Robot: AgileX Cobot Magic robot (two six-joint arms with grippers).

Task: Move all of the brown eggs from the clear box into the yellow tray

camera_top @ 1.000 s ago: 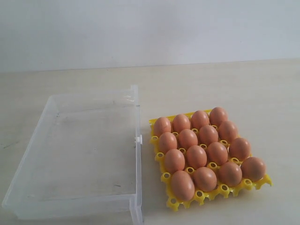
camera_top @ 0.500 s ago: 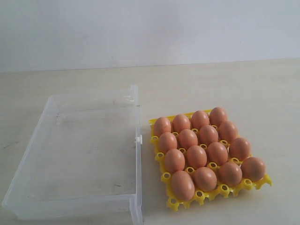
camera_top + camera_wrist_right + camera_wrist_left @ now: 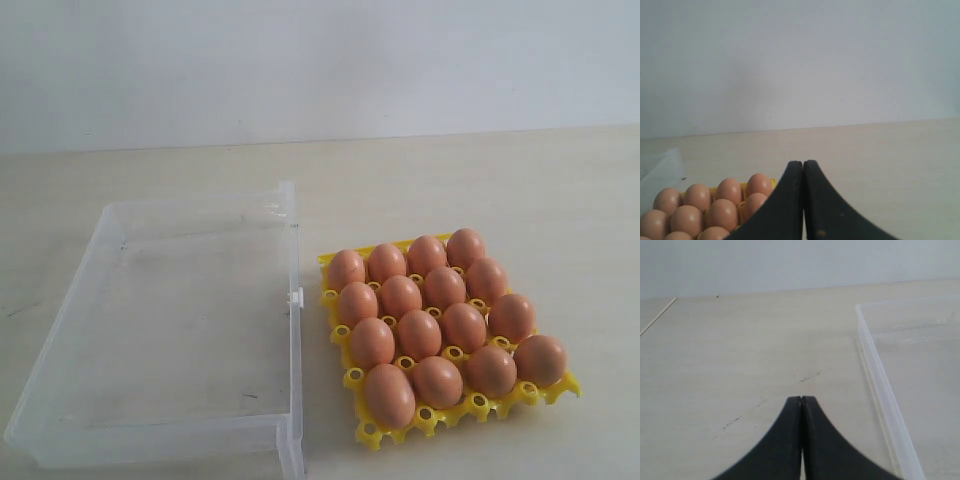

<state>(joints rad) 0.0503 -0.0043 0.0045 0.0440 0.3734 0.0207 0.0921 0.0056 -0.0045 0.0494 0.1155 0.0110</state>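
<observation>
Facing the pale table (image 3: 740,350), left gripper (image 3: 801,399): black jaws pressed together, empty, beside the box wall.
Clear shallow plastic box (image 3: 290,300): just left of tray.
Bright yellow openwork plastic tray (image 3: 440,415): every cup holds one of the smooth reddish-brown oval eggs (image 3: 419,333).
Right gripper (image 3: 803,163): jaws together, empty; eggs near, untouched.

The exterior view's lower edge clips the clear box (image 3: 296,345).
</observation>
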